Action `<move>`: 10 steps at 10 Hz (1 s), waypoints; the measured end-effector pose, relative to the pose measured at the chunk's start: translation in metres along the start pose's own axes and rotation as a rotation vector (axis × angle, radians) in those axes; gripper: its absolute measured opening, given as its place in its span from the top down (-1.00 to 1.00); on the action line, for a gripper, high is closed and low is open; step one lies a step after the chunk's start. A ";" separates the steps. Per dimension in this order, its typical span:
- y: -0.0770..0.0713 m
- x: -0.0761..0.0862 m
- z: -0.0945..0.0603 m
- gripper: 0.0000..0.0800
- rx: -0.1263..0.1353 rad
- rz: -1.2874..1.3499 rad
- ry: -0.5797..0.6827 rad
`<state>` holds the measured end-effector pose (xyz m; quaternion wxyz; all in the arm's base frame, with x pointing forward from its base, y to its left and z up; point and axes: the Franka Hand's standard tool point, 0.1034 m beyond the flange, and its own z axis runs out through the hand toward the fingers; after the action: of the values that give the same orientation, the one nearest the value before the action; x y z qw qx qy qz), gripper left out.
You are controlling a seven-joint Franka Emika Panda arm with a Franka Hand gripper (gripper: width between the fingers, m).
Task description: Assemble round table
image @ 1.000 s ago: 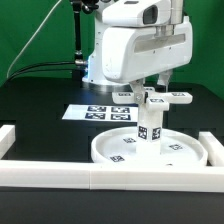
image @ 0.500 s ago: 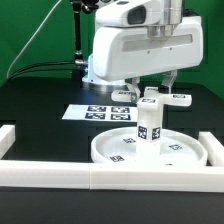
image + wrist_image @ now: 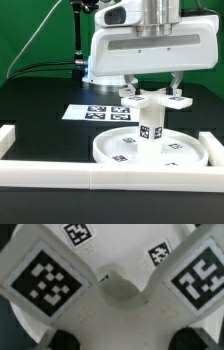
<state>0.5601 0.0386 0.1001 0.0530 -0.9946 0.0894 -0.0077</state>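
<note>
The disc looks like matt white plastic, smooth, with a soft sheen along its raised rim. The short leg standing on it has the same chalky white finish, and so does the cross-shaped piece above it. Their square tags look like flat printed paper, black on white, without gloss. The worktop is a dull black surface, not reflective. The marker board near its far edge appears thin, flat and matt. The border rails are smooth white, slightly glossy. The arm's housing is glossy white plastic; the end effector shows dark, matt fingertips.
</note>
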 end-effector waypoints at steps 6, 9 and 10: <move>-0.001 0.002 0.000 -0.10 0.003 0.398 0.014; 0.000 0.002 0.000 -0.10 0.028 0.723 0.025; 0.000 0.002 0.000 -0.10 0.039 0.859 0.026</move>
<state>0.5623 0.0385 0.1000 0.0688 -0.8658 0.4957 0.0007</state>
